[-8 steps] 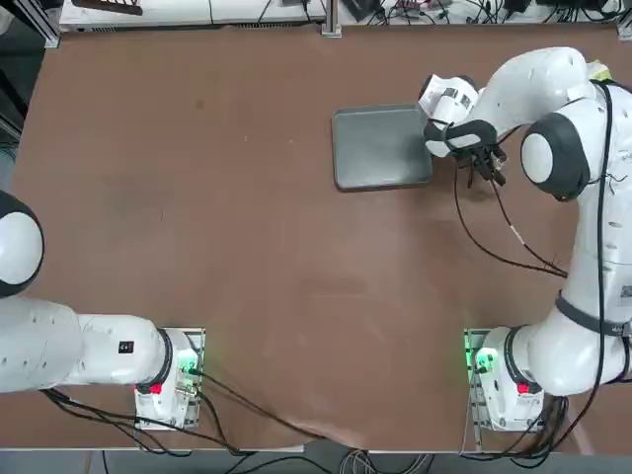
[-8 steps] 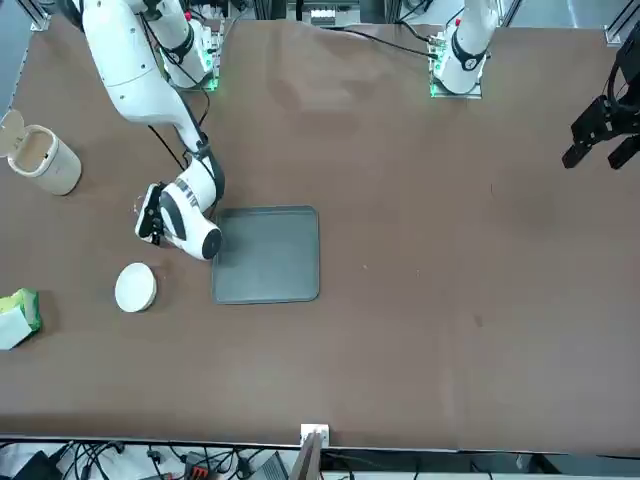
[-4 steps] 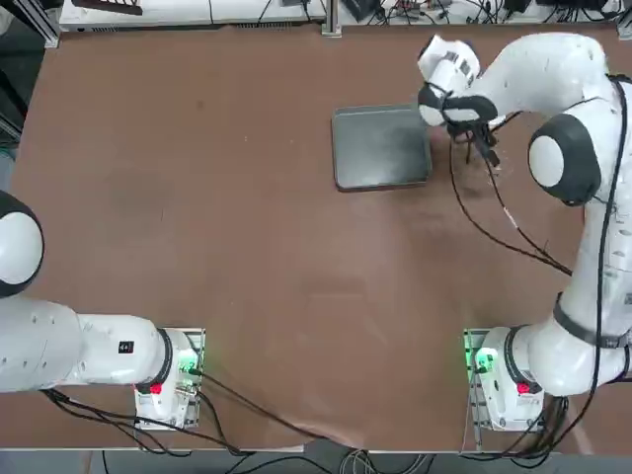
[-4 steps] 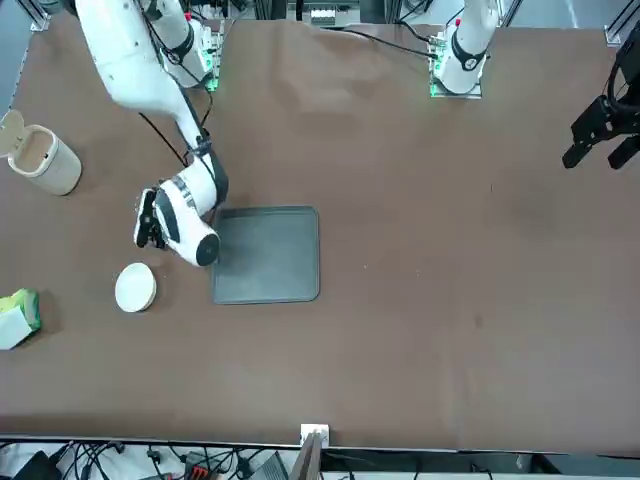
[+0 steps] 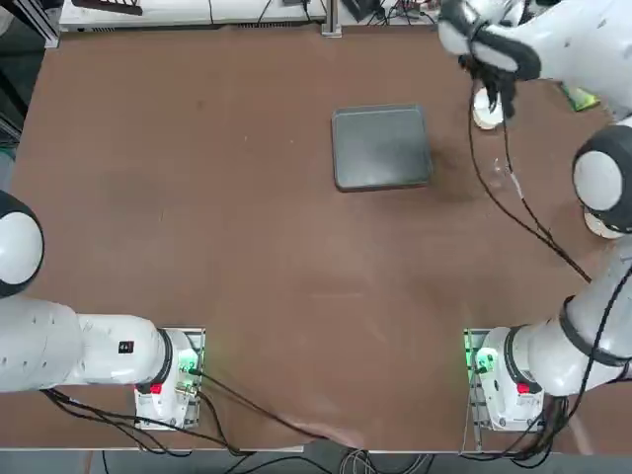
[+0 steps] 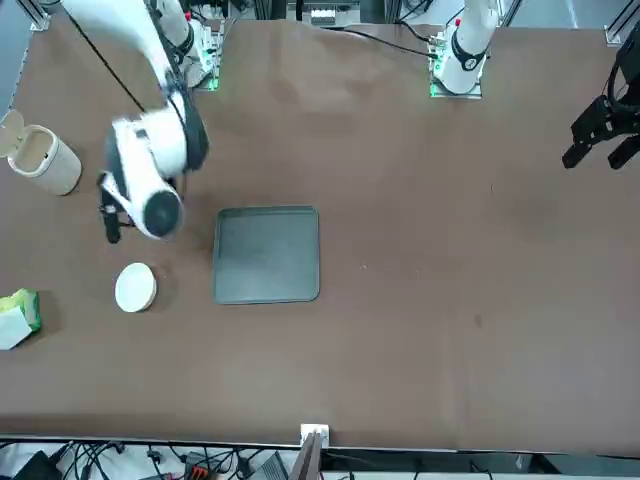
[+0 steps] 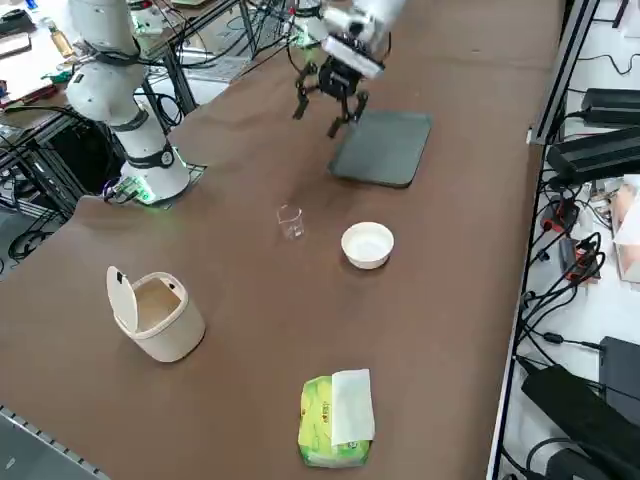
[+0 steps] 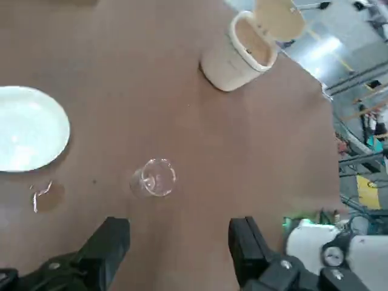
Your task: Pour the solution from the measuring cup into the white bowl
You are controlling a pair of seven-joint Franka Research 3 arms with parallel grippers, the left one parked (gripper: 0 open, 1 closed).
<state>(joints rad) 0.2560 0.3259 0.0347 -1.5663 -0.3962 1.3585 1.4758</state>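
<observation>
The measuring cup (image 7: pixel 290 221) stands upright on the brown desk (image 7: pixel 250 330), its long axis vertical and its open mouth facing straight up; in the wrist view (image 8: pixel 153 177) its glinting rim reads as a near circle, seen almost from above. In the right side view the cup sits just beside the white bowl (image 7: pixel 367 244), at about nine o'clock from it, the two apart and not touching; the bowl also rests upright on the desk, mouth up, showing a pale inside (image 8: pixel 27 127). The grey tray (image 7: pixel 382 146) lies flat at roughly twelve o'clock from the bowl, well apart from the cup. A cream vessel with a flipped-up lid (image 7: pixel 155 312) stands at about seven o'clock from the cup, and a green-yellow packet (image 7: pixel 336 419) lies at about six o'clock from the bowl. The right pincer (image 7: pixel 331 107) hangs high above the desk, well to the left of the tray in the front view, fingers pointing down, spread wide and holding nothing; in the wrist view both fingers (image 8: pixel 109 245) flank bare desk with the cup beyond them. Against the frames a second earlier, the pincer has lifted away from the tray's edge and swung outward toward the left side of the desk in the front view, while the tray and bowl keep their places
</observation>
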